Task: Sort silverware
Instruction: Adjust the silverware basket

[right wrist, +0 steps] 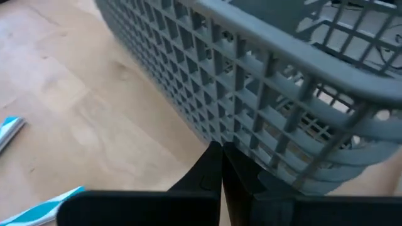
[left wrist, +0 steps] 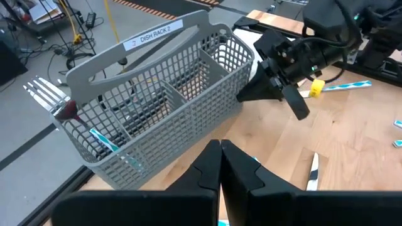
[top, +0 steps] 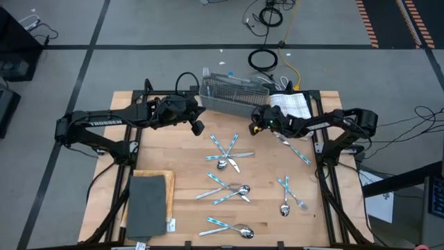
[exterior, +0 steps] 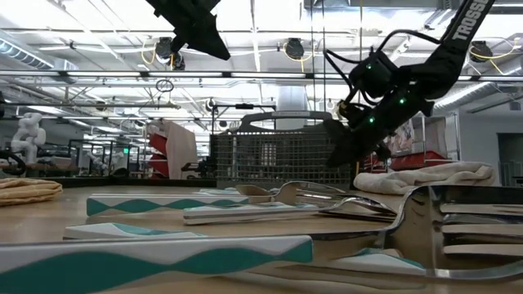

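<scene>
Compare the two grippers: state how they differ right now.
The left gripper hovers by the caddy's left end; the right gripper sits near its right end. In the low view the left hangs higher than the right. Both are shut and hold nothing.

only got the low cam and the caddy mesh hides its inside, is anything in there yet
observer: yes, the left wrist view shows one fork standing tines up at one end of the caddy.
operator: which arm is the one next to the caddy
observer: the right gripper, going by the high view. Its wrist camera shows its fingers shut, just outside the caddy wall.
operator: and the left one
observer: the left gripper is over the table near the caddy's other end, fingers shut.
operator: how much is left on the table
observer: the high view shows the silverware lying in several small clusters in front of both arms.
</scene>
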`<control>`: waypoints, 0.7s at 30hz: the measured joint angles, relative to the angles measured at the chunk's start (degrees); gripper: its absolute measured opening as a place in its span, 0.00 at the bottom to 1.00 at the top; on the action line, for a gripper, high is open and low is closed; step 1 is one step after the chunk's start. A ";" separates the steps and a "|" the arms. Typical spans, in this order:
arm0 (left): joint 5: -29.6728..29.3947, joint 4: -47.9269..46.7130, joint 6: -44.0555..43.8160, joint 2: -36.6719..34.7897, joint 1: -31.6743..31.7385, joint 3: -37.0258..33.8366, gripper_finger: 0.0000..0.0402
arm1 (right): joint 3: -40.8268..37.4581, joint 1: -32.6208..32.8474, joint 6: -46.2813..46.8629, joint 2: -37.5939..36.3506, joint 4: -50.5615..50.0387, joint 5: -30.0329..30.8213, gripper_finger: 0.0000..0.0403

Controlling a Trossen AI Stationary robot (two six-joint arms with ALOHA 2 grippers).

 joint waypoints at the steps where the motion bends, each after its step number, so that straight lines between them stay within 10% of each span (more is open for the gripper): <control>1: 0.00 -0.02 0.01 0.00 0.00 0.00 0.02 | 0.00 -0.43 0.77 0.00 0.00 0.00 0.00; 21: 0.02 0.00 0.00 0.00 0.00 0.00 0.02 | 7.15 -6.10 1.03 0.00 -3.25 -1.50 0.00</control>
